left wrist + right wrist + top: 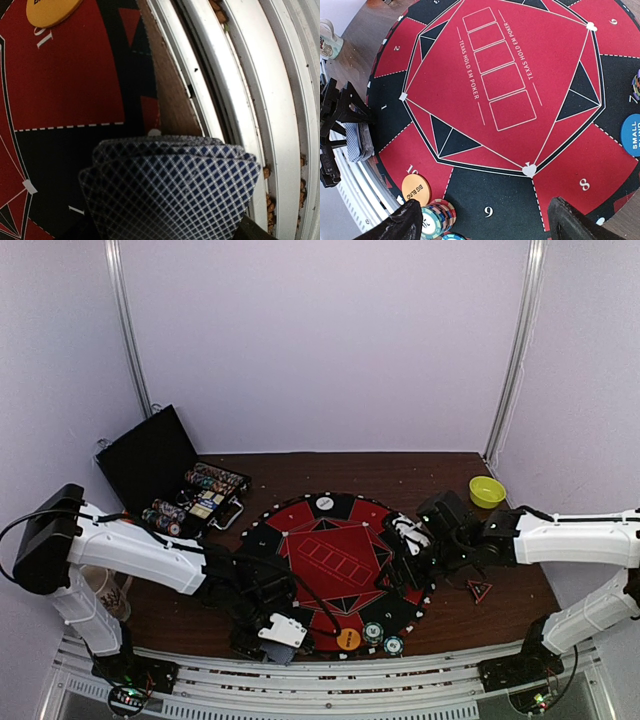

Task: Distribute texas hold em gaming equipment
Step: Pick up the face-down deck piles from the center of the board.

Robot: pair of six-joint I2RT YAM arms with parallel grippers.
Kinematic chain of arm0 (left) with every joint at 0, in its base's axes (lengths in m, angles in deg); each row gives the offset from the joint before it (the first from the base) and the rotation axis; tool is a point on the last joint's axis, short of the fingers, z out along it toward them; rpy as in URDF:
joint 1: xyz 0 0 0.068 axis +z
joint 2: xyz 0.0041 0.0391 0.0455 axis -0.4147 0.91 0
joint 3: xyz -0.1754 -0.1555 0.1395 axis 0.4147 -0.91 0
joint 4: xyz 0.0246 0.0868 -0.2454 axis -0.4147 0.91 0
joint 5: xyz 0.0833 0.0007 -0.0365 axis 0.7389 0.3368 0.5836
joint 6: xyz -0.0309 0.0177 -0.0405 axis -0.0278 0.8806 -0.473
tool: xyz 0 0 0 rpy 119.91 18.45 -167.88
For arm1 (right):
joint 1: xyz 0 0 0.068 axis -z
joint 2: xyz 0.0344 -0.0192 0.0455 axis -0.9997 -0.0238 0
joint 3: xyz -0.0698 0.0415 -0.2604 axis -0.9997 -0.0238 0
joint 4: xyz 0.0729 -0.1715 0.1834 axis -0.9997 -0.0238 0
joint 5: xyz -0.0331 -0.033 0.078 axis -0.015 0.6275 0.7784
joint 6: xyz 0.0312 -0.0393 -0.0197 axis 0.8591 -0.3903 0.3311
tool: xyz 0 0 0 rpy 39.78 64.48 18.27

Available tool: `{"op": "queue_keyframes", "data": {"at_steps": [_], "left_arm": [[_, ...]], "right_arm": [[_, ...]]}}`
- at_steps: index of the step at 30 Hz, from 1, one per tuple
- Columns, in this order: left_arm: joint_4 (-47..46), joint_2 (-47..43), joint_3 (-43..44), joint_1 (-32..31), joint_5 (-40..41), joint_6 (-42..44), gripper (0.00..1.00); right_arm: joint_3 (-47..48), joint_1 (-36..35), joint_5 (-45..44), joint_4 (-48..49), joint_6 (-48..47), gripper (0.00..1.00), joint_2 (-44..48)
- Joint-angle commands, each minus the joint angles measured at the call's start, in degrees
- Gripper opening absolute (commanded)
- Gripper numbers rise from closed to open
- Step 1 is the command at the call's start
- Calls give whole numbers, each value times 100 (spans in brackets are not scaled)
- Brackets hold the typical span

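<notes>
Hovering at the table's [400, 470] near edge, the left gripper [265, 635] was seen with the cards [170, 190] between its fingers, just off the mat's [560, 170] near-left rim. Whether they were actually pinched couldn't be told tbh. The right gripper [485, 220] was held spread wide over the mat's right side, nothing in it. An orange button [416, 189] and chips [437, 217] were parked on the mat's near edge, a blue button [632, 135] at its right edge.

Mat [335, 560] sits mid-table; chip case [150, 460] behind-L, bowl [487, 491] behind-R. Big-blind button [349, 639] & chip stacks [373, 632] on mat's near edge, card deck [170, 195] L of them.
</notes>
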Motion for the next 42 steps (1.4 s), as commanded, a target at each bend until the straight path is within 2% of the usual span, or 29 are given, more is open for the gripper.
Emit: {"op": "queue_keyframes", "data": {"at_steps": [1,5,13,21,24,33,38,42], "left_arm": [[-43,159,115,40,-261,99,76],[2,174,72,40,-344,243,83],[-285,391,-27,72,-399,329,80],[-392,324,-60,75,-474,386,54],[-385,193,-22,75,-416,309,53],[-349,-510,71,158,-190,-314,53],[56,-756,464,487,317,-1179,53],[300,-976,759,541,645,-1769,54]], "right_arm": [[-20,-24,-14,23,-52,89,-42],[-1,-25,11,27,-68,89,-58],[60,-31,5,11,-10,89,-75],[151,-18,-43,-7,47,89,-5],[210,-7,-17,12,150,89,8],[497,368,208,328,788,89,129],[695,429,919,1125,1285,89,-11],[1052,451,1089,1478,1450,90,-305]]}}
